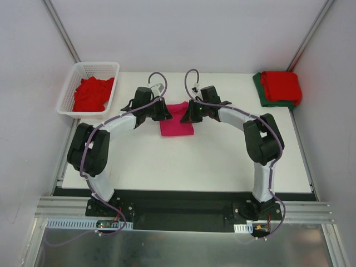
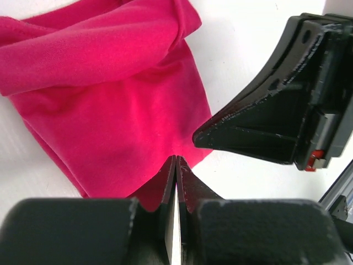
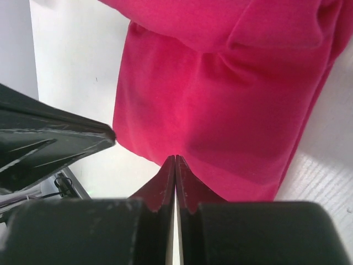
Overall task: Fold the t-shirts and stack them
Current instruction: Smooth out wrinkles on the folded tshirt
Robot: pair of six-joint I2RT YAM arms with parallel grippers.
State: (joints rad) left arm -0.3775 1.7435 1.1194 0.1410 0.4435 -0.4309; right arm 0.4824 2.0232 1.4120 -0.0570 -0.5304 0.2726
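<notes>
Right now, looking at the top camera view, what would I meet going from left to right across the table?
White plastic lattice basket holding crumpled red cloth t-shirts → folded magenta-pink cloth t-shirt at the middle → folded red cloth t-shirt stacked on a dark green cloth t-shirt.

This is a robotics lab test cell. A white bench [image 1: 167,161] is boxed in by bare white wall panels [image 1: 183,33] with slanting metal struts [image 1: 61,30] at the corners. The left arm [image 1: 89,150] and right arm [image 1: 261,142] are bolted to a black base plate [image 1: 183,208] on aluminium extrusion rails [image 1: 61,208]. Purple cables [image 1: 157,75] loop loose above their wrists. At the bench's far left corner sits a white lattice basket [image 1: 94,67] of red t-shirts [image 1: 92,94].
</notes>
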